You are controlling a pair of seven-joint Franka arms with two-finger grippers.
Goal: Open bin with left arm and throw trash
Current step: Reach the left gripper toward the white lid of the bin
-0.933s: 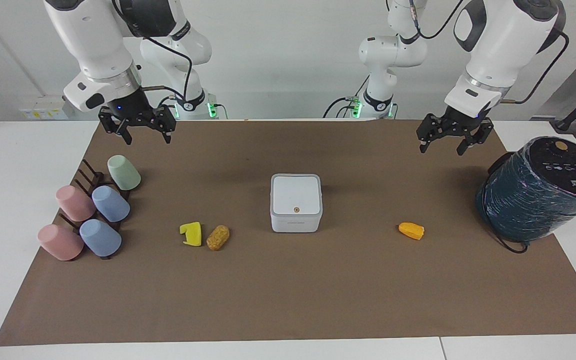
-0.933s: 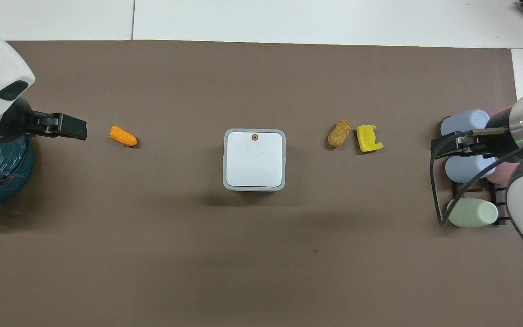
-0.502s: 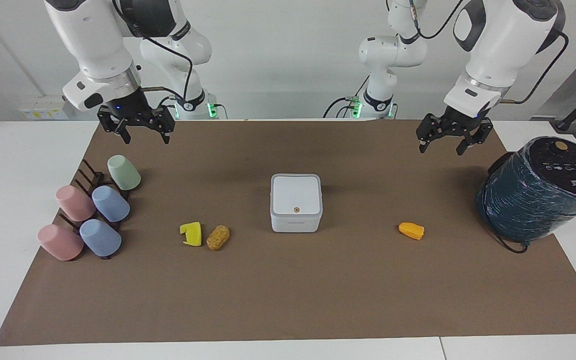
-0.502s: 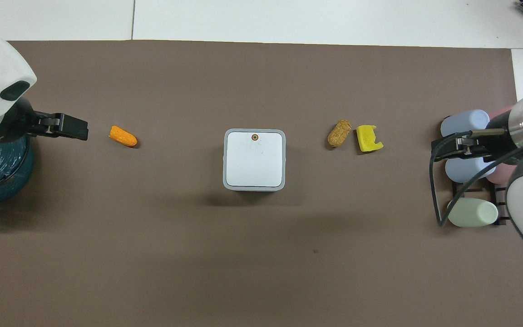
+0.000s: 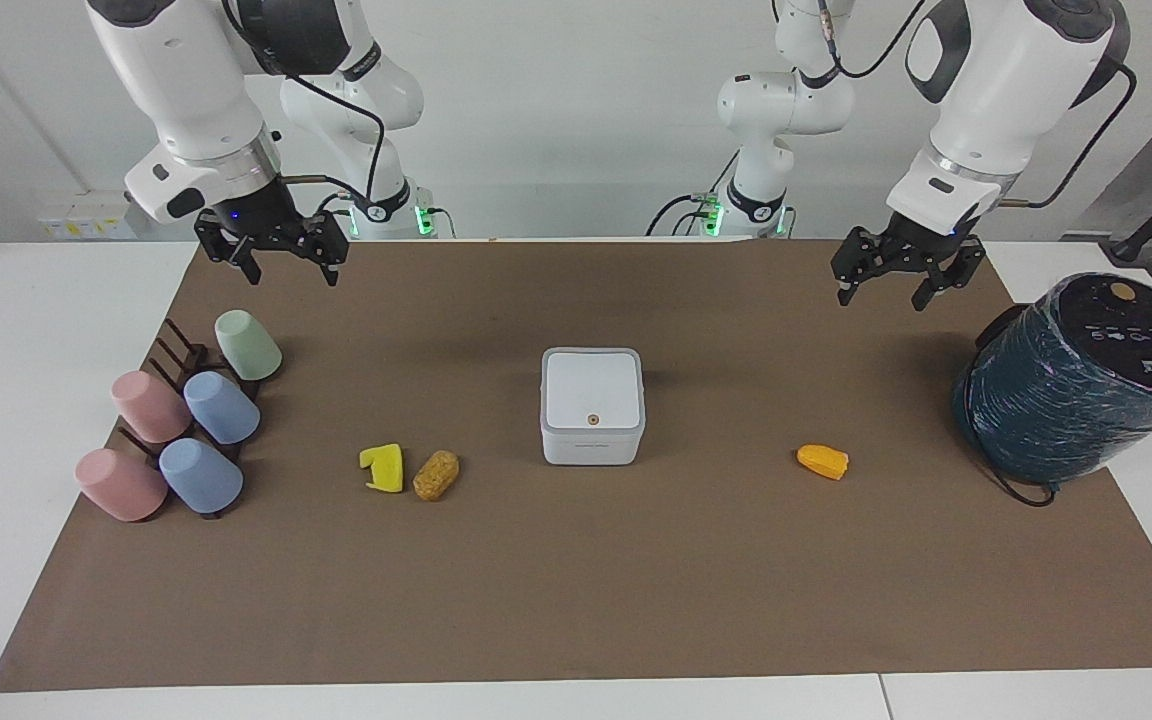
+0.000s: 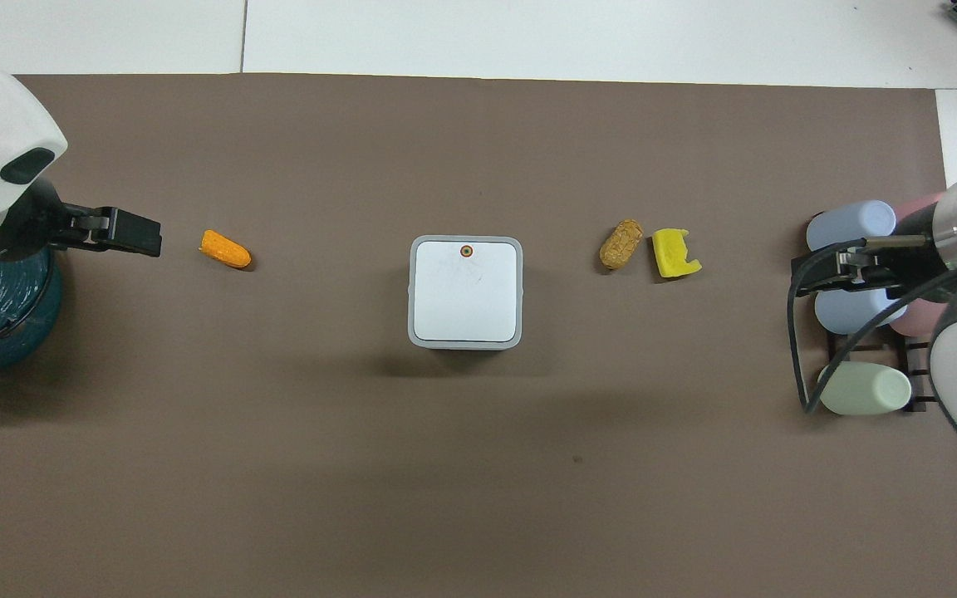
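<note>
You had the bin (image 5: pixel 592 405) sitting closed in the middle of the brown mat (image 5: pixel 576 600) on the bench (image 5: pixel 36 330), its lid flat and the small orange dot (image 5: pixel 592 420) on the lid at the edge farther from the robots.

Taking the bin as your landmark: the yellow notched wedge (image 5: pixel 383 468) and the golden-brown nugget (image 5: pixel 435 475) lay side by side, just apart, toward the right arm's end of the bench from the bin and a little farther from the robots than it, with the nugget the closer of the two to the bin. The orange wedge (image 5: pixel 822 461) lay alone toward the left arm's end from the bin, also a little farther from the robots than the bin.

Your left pincer (image 5: pixel 896 280) hung in the air over bare mat, toward the left arm's end from the bin, its fingers spread apart and holding nothing. Your right pincer (image 5: pixel 276 262) hung likewise toward the right arm's end from the bin, above the mat near the cup rack (image 5: pixel 171 350), fingers apart and empty.

The pastel cups (image 5: pixel 221 407) lay tipped on that rack, well apart from the bin at the right arm's end. The dark teal wrapped cylinder (image 5: pixel 1076 385) stood at the mat's edge at the left arm's end, well apart from the bin.
</note>
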